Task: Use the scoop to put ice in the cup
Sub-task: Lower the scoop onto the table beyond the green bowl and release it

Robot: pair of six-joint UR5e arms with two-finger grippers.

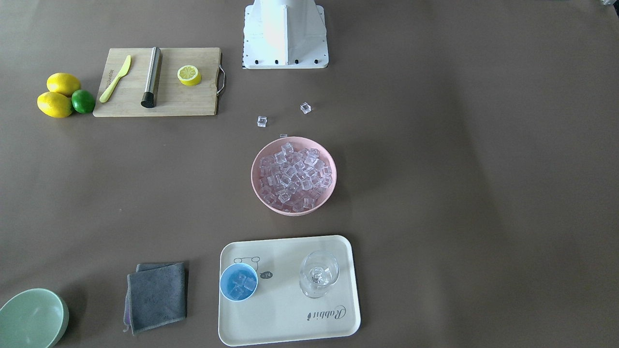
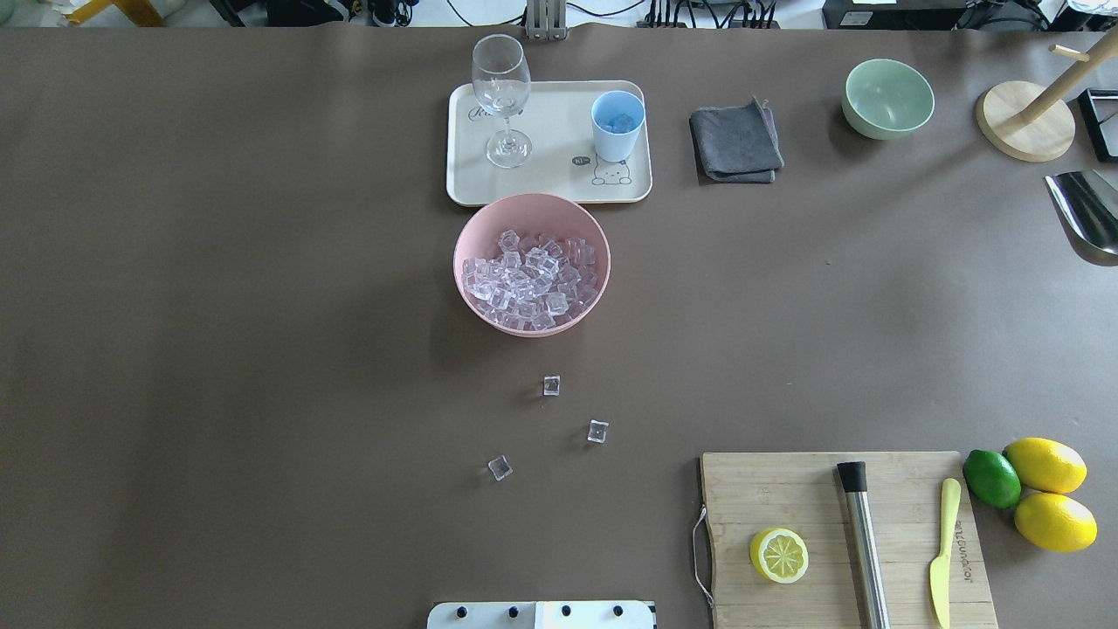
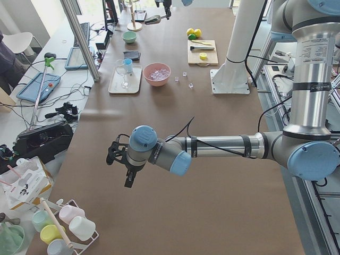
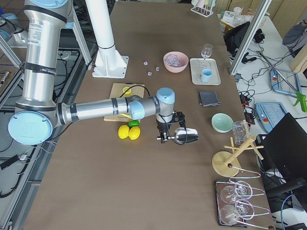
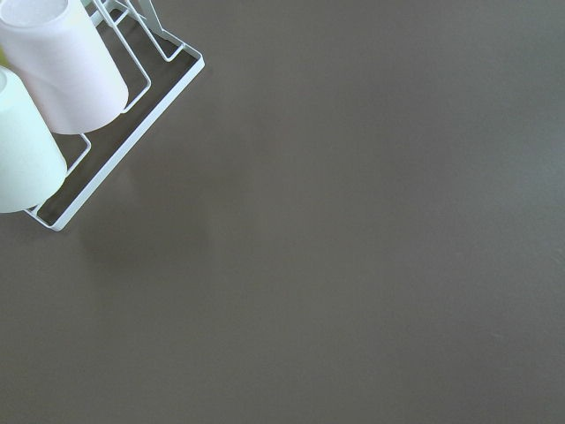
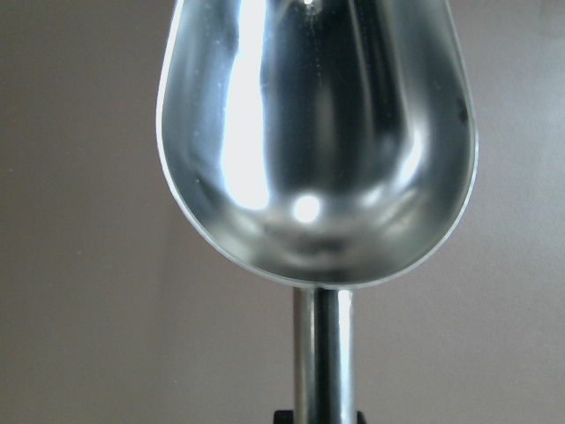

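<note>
The ice point(image 1: 293, 176) fills a pink bowl point(image 2: 472, 227) at mid table. Three loose cubes point(image 2: 551, 385) lie on the table nearer the robot's base. The light-blue cup point(image 2: 617, 125) stands on a cream tray point(image 2: 550, 183) and holds a few cubes point(image 1: 242, 282). My right gripper point(image 4: 165, 132) is shut on the handle of the steel scoop point(image 6: 318, 132), held above the table far to the right; its trough is empty. The scoop also shows at the overhead view's right edge point(image 2: 1087, 214). My left gripper point(image 3: 114, 159) hovers far to the left; it is wide open.
A stemmed glass point(image 2: 502, 96) stands on the tray. A grey cloth point(image 2: 735, 140), green bowl point(image 2: 887, 98) and wooden stand point(image 2: 1026, 131) lie right of it. A cutting board point(image 2: 812, 498) bears a steel rod, knife and half lemon; lemons and a lime point(image 2: 991, 478) sit beside it. A cup rack point(image 5: 132, 132) is below the left wrist.
</note>
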